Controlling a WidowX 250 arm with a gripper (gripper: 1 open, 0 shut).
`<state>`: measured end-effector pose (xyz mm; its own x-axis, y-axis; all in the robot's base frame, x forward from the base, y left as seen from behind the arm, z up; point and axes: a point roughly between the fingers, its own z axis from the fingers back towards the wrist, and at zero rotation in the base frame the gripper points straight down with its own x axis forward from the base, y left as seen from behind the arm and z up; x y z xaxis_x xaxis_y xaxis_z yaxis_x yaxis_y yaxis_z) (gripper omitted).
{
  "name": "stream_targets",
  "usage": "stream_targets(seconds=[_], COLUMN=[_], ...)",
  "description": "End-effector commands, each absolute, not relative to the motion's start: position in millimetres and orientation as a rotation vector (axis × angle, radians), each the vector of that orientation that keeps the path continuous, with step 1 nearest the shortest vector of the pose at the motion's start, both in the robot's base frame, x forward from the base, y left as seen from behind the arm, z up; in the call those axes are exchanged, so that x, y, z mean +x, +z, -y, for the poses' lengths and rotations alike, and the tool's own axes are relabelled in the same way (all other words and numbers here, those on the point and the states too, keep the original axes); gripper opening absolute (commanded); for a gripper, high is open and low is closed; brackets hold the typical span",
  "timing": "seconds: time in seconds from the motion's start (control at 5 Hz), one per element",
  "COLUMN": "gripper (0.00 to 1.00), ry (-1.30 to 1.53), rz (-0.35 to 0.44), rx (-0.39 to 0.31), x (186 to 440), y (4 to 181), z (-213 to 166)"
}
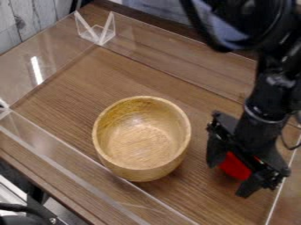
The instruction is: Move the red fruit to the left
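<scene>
The red fruit (238, 164) lies on the wooden table to the right of the wooden bowl (141, 136); only a small red patch of it shows. My gripper (242, 170) points down and stands open, low over the table, with one black finger on either side of the fruit. Whether the fingers touch the fruit cannot be told. The arm and the gripper body hide most of the fruit and whatever lies behind it.
Clear acrylic walls (35, 70) ring the table top, close by on the right and in front of the gripper. A clear plastic stand (94, 28) sits at the back left. Bare wood stretches left of and behind the bowl.
</scene>
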<state>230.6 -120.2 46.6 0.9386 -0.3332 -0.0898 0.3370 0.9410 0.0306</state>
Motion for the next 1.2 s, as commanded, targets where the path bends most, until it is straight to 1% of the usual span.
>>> stream_targets(seconds=[0.0, 0.2, 0.4, 0.6, 0.8, 1.0], gripper=[1.00, 1.00, 1.00, 1.00, 1.00, 0.00], ry=[-0.361, -0.396, -0.426, -0.444, -0.434, -0.431], rz=[-0.005, 0.041, 0.087, 0.118, 0.127, 0.129], rx=[0.048, 0.044, 0.032, 0.023, 0.027, 0.031], x=[246, 250, 250, 248, 247, 245], y=[61.1, 68.9, 70.4, 68.4, 74.8, 77.9], z=[119, 121, 129, 135, 137, 139])
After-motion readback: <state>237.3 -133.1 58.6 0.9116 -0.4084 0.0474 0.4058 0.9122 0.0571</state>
